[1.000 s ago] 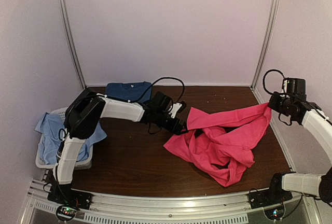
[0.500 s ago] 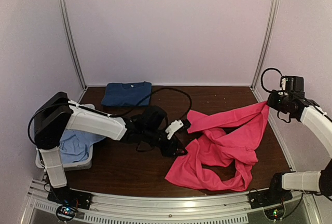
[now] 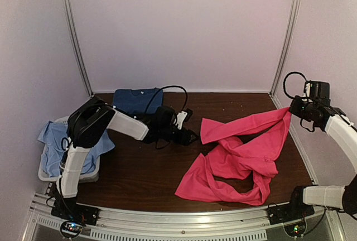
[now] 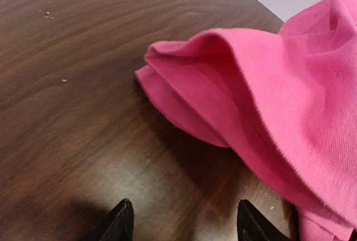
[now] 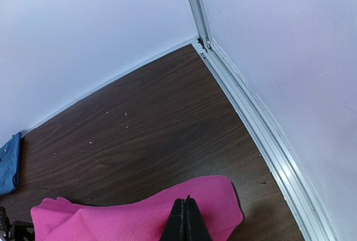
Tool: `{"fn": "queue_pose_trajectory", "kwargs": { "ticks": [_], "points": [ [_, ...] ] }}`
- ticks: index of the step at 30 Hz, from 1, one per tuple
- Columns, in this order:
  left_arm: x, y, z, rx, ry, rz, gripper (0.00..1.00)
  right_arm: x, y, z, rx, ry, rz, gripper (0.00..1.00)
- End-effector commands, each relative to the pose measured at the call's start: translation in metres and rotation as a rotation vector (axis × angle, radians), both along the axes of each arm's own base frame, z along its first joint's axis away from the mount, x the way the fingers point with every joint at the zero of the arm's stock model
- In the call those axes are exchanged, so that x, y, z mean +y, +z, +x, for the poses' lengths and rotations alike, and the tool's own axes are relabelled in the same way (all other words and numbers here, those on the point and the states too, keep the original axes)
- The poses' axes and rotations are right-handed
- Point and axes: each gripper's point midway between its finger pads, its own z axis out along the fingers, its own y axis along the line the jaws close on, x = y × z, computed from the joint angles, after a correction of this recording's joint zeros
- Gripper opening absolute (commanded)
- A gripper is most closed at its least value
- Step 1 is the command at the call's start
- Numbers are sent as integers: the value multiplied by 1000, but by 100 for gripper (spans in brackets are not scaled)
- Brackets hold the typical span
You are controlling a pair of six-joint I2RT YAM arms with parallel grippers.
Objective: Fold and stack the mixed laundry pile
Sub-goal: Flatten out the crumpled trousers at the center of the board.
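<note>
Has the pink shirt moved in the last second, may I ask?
Yes. On the pink shirt, the left corner has slid toward the near edge of the table, away from the dark blue T-shirt; the right end effector still pinches the other end.

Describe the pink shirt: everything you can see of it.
The pink shirt is bright magenta soft cloth, unfolded and crumpled in twisted folds across the right half of the dark wood table. Its far right corner is lifted and pinched in the shut right gripper. Its left fold lies on the table just ahead of the open left gripper, apart from it.
</note>
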Motion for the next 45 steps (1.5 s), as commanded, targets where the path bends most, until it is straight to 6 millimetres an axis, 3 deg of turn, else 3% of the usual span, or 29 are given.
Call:
{"fn": "queue_pose_trajectory", "kwargs": {
  "ticks": [1,7,15,17,24,25,29,30,33,35,38,41,43,45],
  "points": [
    [-33,0,-12,19,-54,-76,62,-9,22,0,-60,-39,-10,0],
    [-66,-19,-23,57,-79,-91,61,-6,13,4,-47,-25,4,0],
    [-96,2,-1,31,-50,-223,77,4,-8,9,-10,25,46,0],
    [-104,5,4,31,-55,-248,69,6,-13,10,-4,34,60,0],
    [-108,30,17,-14,-42,-323,3,12,-12,14,-15,64,81,0],
    [-106,36,20,-20,-37,-332,0,12,-11,13,-16,65,81,0],
    [-82,71,26,-45,-8,-358,0,13,-10,12,-18,69,78,0],
    [-72,91,26,-65,4,-360,0,13,-9,12,-21,70,78,0],
    [-35,118,21,-94,51,-293,0,13,-8,11,-27,68,75,0],
    [-3,134,12,-122,94,-236,0,13,-9,12,-32,69,80,0],
    [45,144,-1,-136,167,-122,0,19,-12,15,-38,97,97,0],
    [67,146,-19,-129,154,-30,0,19,-30,16,23,114,80,0],
    [80,159,-34,-150,152,-56,0,9,-40,12,70,76,35,0],
    [95,186,-41,-175,193,-71,0,13,-46,11,74,102,42,0]
  ]
}}
